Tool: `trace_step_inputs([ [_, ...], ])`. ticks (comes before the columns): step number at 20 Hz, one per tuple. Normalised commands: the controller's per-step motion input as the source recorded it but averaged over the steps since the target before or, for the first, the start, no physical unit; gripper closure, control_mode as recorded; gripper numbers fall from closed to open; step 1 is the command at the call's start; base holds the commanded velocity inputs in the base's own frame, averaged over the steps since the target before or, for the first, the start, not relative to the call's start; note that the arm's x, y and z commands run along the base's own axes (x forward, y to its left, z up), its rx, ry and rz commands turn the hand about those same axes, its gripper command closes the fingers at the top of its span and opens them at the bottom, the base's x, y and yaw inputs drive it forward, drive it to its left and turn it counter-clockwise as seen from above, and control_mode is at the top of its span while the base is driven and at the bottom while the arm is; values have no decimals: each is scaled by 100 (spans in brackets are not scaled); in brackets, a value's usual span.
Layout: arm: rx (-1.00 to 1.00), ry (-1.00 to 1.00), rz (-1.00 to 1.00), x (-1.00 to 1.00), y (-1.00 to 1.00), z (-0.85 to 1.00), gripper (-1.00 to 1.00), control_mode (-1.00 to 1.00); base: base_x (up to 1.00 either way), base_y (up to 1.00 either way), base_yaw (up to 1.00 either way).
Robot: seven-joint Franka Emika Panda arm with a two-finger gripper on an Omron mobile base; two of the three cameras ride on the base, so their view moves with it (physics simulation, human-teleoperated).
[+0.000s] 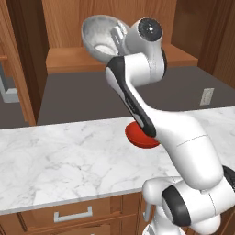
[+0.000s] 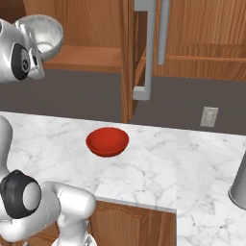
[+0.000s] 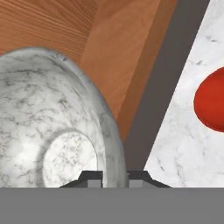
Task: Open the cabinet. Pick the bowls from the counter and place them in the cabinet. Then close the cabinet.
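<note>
We've got the gripper (image 3: 114, 178) pinched narrow on the rim of the marble bowl (image 1: 98, 34); in the hand view one dark finger tip sits on each side of the bowl's wall, so the rim runs right between them; the bowl is tipped on its side, mouth facing out, held up in the open cabinet (image 1: 110, 18) just above its wooden shelf (image 1: 78, 58); we can't tell if the bowl's edge touches the shelf or just hangs over it. From the hand, the red bowl (image 2: 107, 141) is well below and off to the side, sitting upright on the counter (image 2: 158, 163), well apart from the marble one; in the left base view the arm covers a small part of it. The open cabinet door (image 2: 129, 57) stands edge-on beside the hand's spot in the right base view, its grey bar handle (image 2: 149, 53) hanging down; there's a grey cylinder (image 2: 239, 185) at the far end of the counter, well away from the hand.
</note>
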Motion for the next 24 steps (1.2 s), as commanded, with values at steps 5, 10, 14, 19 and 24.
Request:
trace_step_inputs([
  [5,0,0,1,52,0,0,100,-100,0,0,0],
  [10,0,4,2,54,9,0,100,-100,0,0,0],
  [14,0,7,0,47,15,-4,100,-100,0,0,0],
  [19,0,4,0,32,22,-17,100,-100,0,0,0],
  [24,0,0,0,-1,24,-13,100,-100,0,0,0],
])
